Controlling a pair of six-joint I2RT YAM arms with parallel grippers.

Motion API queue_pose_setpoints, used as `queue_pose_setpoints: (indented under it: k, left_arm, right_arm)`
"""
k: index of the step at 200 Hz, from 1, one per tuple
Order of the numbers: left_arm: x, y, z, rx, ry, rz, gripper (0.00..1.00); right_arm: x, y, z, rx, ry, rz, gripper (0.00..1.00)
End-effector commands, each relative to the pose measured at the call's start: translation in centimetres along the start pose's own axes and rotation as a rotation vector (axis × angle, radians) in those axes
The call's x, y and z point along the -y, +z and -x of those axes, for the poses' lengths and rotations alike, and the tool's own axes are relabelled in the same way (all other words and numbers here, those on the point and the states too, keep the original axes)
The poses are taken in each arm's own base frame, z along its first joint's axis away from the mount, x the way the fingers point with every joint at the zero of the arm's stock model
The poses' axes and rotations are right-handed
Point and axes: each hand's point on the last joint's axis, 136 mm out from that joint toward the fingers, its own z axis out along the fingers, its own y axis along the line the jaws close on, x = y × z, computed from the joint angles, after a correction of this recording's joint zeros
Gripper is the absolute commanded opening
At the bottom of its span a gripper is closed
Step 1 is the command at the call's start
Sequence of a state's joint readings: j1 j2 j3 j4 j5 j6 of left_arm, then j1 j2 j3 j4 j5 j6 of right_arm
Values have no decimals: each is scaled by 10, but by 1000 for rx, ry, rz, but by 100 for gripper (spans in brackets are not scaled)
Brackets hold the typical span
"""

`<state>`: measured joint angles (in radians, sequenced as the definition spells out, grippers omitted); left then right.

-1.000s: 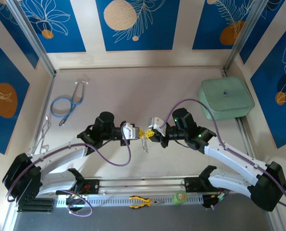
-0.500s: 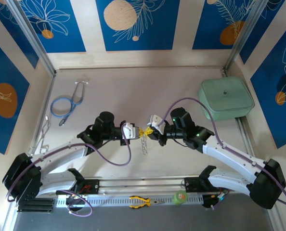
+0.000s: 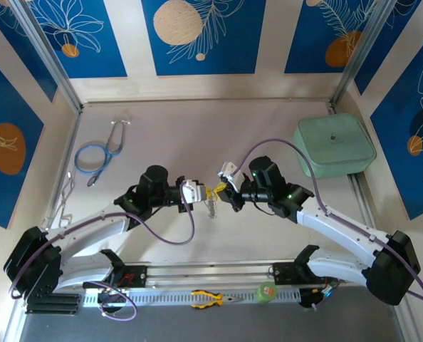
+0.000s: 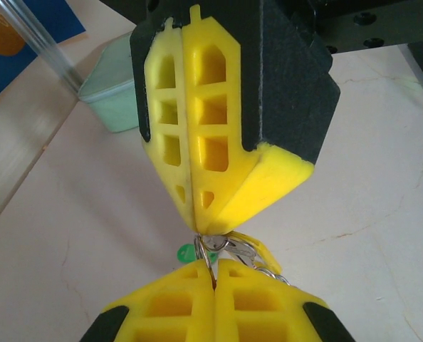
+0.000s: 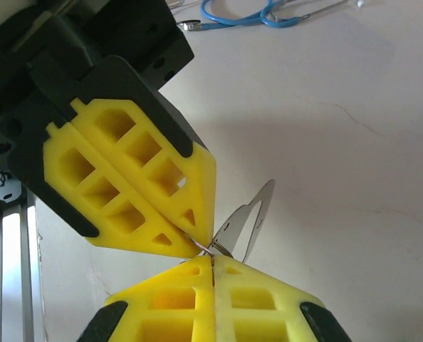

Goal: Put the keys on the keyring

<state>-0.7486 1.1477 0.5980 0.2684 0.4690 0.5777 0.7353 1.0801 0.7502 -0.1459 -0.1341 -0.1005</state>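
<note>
From above: left fingers (image 3: 196,191) and right fingers (image 3: 226,187) both shut, meeting tip to tip over the middle of the counter (image 3: 197,135). Keyring (image 3: 211,204) pinched between them and dangling toward 6 o'clock, lifted probably so its rings hang free. From the left wrist: one wire ring clamped from 12 and 6 o'clock, likely to steady it for threading, with green key (image 4: 186,253) at its 9 o'clock and yellow key (image 4: 258,249) at 3. From the right wrist: silver key blade (image 5: 248,217) jutting toward 1 o'clock of the pinch; threaded or not, cannot tell.

White arms (image 3: 90,224) (purple cables (image 3: 170,241)) carry yellow fingers (image 4: 268,178).
</note>
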Motion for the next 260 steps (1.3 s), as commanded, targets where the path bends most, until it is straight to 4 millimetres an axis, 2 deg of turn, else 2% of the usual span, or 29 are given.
queue_pose_setpoints:
  k: [1,71,114,133,150,178,196,210,239,260]
  left_arm:
    - [4,-3,19,76,68,7,0]
    - [-1,-3,14,50,98,49,0]
    - [-9,-5,25,132,81,110,0]
    - [-10,-5,27,153,61,118,0]
    - [-10,-4,26,162,25,120,0]
    - [-8,0,26,215,-78,107,0]
    - [-4,2,29,273,-174,80,0]
    - [-1,4,31,304,-232,50,0]
    - [5,2,38,385,-288,5,0]
    - [10,1,41,414,-283,-29,0]
  right_arm:
    - [21,-3,8,12,111,-89,0]
    - [18,-4,11,32,211,-18,0]
    - [14,0,5,13,265,41,0]
    - [19,-3,6,16,326,55,0]
    - [23,-12,10,32,348,57,12]
    - [22,-38,25,100,309,88,32]
    - [21,-52,28,112,256,97,37]
    - [13,-58,29,106,185,124,37]
    - [-26,-57,23,95,-38,260,36]
    - [-36,-52,17,88,-99,286,36]
